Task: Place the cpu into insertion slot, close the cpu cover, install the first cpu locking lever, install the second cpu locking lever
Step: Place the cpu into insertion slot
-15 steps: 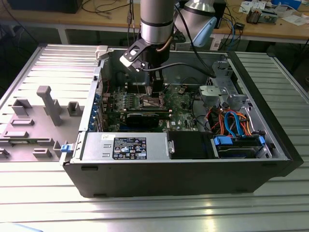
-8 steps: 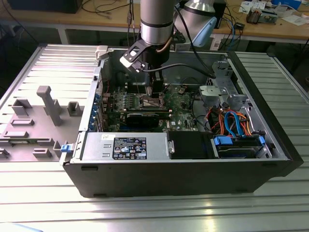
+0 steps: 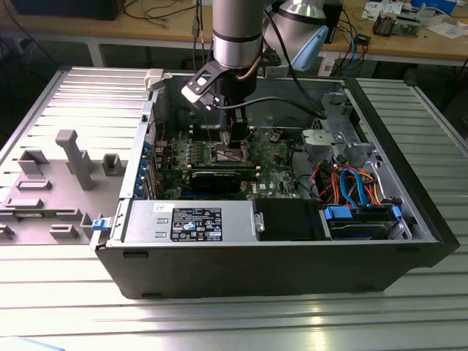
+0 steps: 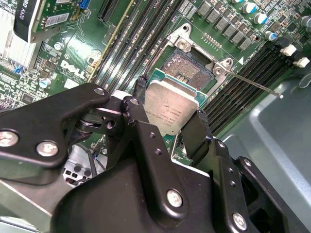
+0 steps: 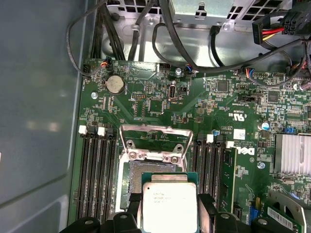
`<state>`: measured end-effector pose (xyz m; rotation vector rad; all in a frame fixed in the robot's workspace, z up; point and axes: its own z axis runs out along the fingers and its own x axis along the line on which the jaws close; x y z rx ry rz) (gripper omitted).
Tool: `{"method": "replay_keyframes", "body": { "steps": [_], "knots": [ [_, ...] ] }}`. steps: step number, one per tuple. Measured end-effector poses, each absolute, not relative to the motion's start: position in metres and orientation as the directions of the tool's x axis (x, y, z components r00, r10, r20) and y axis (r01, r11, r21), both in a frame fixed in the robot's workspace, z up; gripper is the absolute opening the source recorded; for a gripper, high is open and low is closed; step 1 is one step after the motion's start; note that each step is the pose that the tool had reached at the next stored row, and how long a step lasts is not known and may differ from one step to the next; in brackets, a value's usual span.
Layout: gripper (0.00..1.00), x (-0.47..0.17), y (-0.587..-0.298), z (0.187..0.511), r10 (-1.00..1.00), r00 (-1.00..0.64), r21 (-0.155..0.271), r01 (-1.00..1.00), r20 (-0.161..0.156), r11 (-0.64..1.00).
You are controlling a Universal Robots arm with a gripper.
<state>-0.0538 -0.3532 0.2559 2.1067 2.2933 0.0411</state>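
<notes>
Exterior view, table: slatted metal surface carrying all items below.
Computer case: lies open side up at frame centre, reaching toward the exterior view's right.
Grey fixture blocks: on the table at the exterior view's left, just beside the case.
Arm: enters from the upper centre of the frame and points straight down into the case.
Green circuit board: lies flat on the case floor, below the arm.
Gripper: low over the board at frame centre. In both wrist views its black fingers are clenched on two opposite edges of the cpu.
Cpu cover: first wrist view; silver frame swung open, clear of the socket, with board visible through its window.
Insertion slot: second wrist view; contact field partly uncovered, partly hidden behind the cpu.
Cpu: metal top toward the cameras, gripped just over the slot. Contact with the slot cannot be determined.
Locking lever: second wrist view; thin metal rod angled out from the socket corner, unlatched.
</notes>
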Motion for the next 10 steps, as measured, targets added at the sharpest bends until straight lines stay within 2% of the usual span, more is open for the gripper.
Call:
{"method": "replay_keyframes", "body": {
  "steps": [10],
  "knots": [
    [0.55, -0.054, -0.353, 0.243, 0.996, -0.085, 0.038, 0.996, -0.002, 0.085]
  ]
}}
